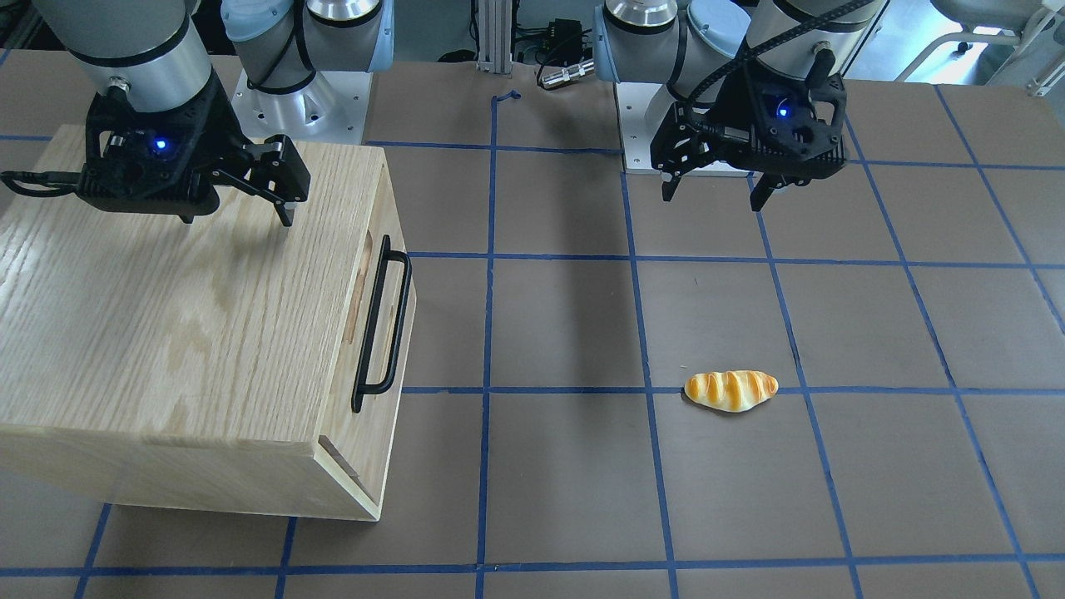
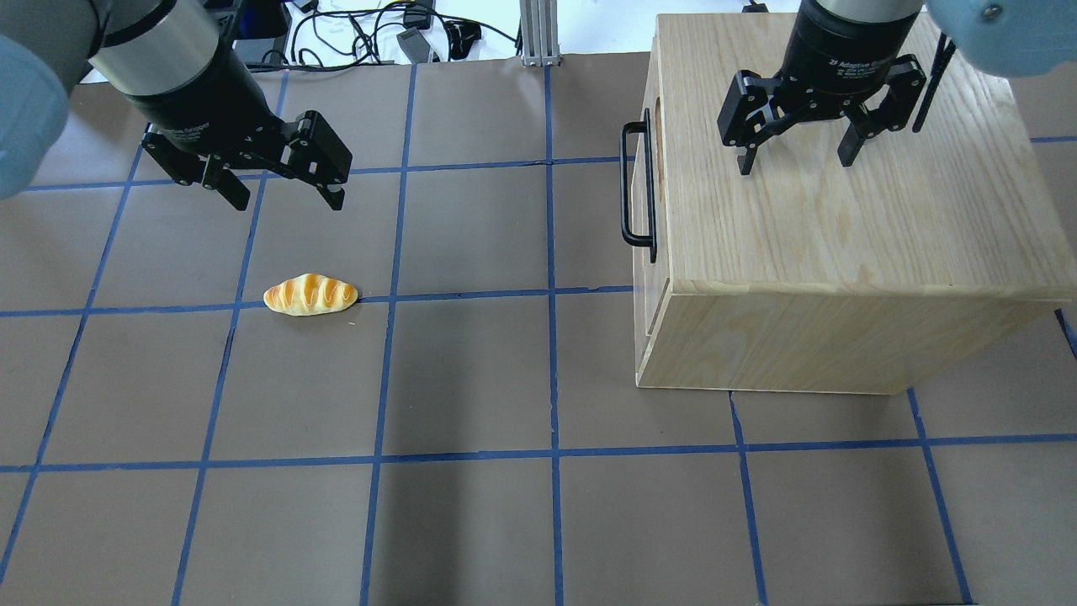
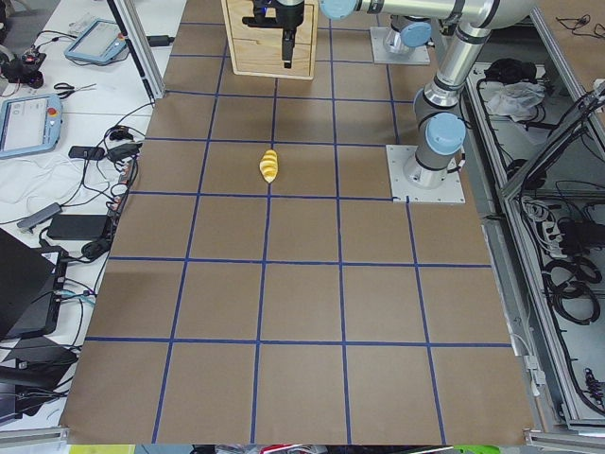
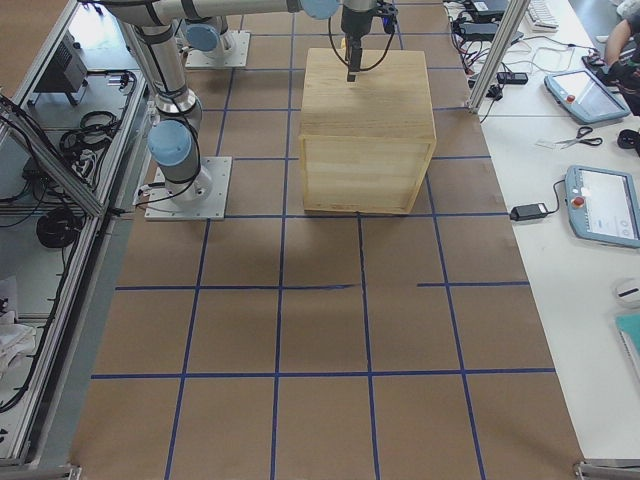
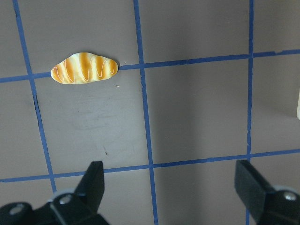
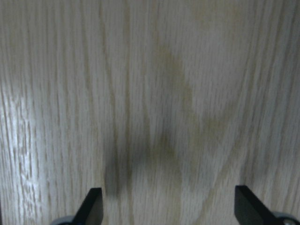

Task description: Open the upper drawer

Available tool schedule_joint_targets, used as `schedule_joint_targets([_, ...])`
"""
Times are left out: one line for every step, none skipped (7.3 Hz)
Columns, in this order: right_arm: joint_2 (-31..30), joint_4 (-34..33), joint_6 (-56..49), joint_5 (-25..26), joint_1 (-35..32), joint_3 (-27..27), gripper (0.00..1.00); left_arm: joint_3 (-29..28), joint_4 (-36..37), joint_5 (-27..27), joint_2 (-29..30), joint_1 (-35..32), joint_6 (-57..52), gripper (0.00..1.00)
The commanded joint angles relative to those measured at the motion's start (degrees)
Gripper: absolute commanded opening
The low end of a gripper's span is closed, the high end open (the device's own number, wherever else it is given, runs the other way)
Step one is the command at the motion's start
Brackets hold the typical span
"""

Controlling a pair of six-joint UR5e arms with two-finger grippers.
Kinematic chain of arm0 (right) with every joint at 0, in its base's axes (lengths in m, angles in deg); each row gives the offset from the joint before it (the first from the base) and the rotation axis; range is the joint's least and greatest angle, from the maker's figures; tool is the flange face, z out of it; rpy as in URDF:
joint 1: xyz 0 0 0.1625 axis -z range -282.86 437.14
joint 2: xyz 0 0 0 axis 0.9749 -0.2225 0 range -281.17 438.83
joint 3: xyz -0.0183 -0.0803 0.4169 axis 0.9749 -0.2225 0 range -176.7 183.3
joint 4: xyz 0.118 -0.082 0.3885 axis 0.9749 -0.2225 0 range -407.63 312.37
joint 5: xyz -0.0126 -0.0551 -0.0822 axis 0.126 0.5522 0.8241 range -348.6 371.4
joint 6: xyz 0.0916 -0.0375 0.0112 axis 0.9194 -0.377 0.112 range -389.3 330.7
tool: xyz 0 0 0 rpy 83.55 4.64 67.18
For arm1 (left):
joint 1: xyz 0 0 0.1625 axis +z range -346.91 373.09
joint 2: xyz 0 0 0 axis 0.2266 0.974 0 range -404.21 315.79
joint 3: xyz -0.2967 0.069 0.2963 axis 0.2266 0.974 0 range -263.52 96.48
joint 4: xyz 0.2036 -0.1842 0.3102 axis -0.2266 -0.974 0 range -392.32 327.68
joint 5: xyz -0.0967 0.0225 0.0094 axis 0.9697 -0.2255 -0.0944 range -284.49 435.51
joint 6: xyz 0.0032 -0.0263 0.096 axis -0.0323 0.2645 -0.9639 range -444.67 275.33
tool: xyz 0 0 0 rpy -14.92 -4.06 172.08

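The upper drawer point(image 1: 364, 287) is the light-wood front panel of the cabinet, with an oval notch and a long black bar handle point(image 1: 381, 326). It faces the table's middle and sits flush, shut; it also shows in the overhead view point(image 2: 649, 202) with its handle point(image 2: 627, 187). My right gripper point(image 2: 795, 160) is open and empty, hovering over the cabinet's top, behind the handle; the right wrist view point(image 6: 168, 206) shows only wood grain. My left gripper point(image 2: 278, 189) is open and empty above the bare table, far from the drawer, as also seen in the left wrist view point(image 5: 171, 187).
The oak-grain cabinet box point(image 2: 841, 244) stands on my right half of the table. A striped bread roll point(image 2: 310, 295) lies on the mat just in front of my left gripper, and shows in the left wrist view point(image 5: 84, 68). Blue tape lines grid the brown table.
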State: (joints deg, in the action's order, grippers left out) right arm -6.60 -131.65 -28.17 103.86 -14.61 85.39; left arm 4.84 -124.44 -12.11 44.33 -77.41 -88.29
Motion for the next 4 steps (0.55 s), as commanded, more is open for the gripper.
schedule_joint_targets([0.0, 0.0, -0.1, 0.0, 0.1, 0.0, 1.00, 0.3, 0.0, -0.4, 0.1, 0.1, -0.1, 1.00])
schedule_joint_targets([0.0, 0.0, -0.1, 0.0, 0.1, 0.0, 1.00, 0.3, 0.0, -0.1, 0.1, 0.1, 1.8, 1.00])
schedule_joint_targets([0.0, 0.0, -0.1, 0.0, 0.0, 0.0, 1.00, 0.3, -0.1, -0.2, 0.1, 0.1, 3.1, 1.00])
schedule_joint_targets([0.0, 0.0, 0.0, 0.0, 0.0, 0.0, 1.00, 0.2, 0.0, -1.0, 0.1, 0.1, 3.2, 1.00])
